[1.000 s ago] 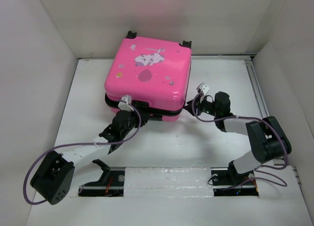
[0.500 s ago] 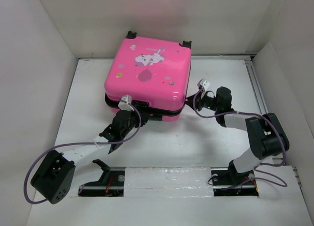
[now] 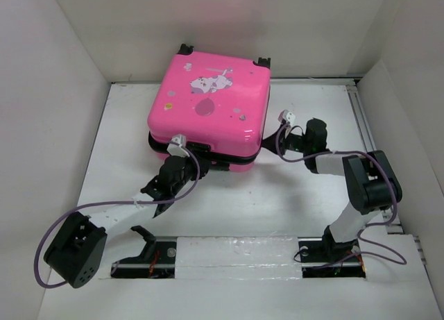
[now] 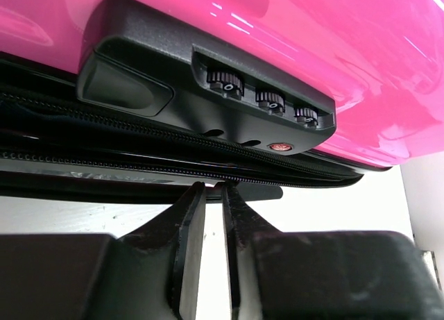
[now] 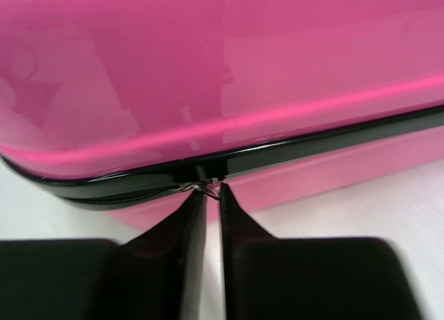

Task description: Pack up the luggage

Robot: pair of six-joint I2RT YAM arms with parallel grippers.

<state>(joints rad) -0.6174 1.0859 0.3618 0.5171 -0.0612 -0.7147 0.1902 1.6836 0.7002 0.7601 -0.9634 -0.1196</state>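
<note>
The hot-pink suitcase (image 3: pixel 208 105) lies closed by the counter's far edge. The right gripper (image 5: pixel 208 195) pinches its zipper pull (image 5: pixel 202 187); the left gripper (image 4: pixel 214 189) sits clenched, seemingly empty, below the combination lock (image 4: pixel 208 91). A skewed tug could slip that tiny pull.

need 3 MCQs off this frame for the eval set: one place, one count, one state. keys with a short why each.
1. Where is the left gripper?
A) just below the lock on the suitcase
B) at a far wheel
C) at the table's right edge

2. How many dials does the lock have?
A) two
B) three
C) five

3. How does the lid sit?
A) wide open
B) taken off
C) down on the base

Key:
1 A, the left wrist view shows its fingertips right under the lock.
2 B, three dials stand in a row.
3 C, only the black zip line separates the pink halves.
</note>
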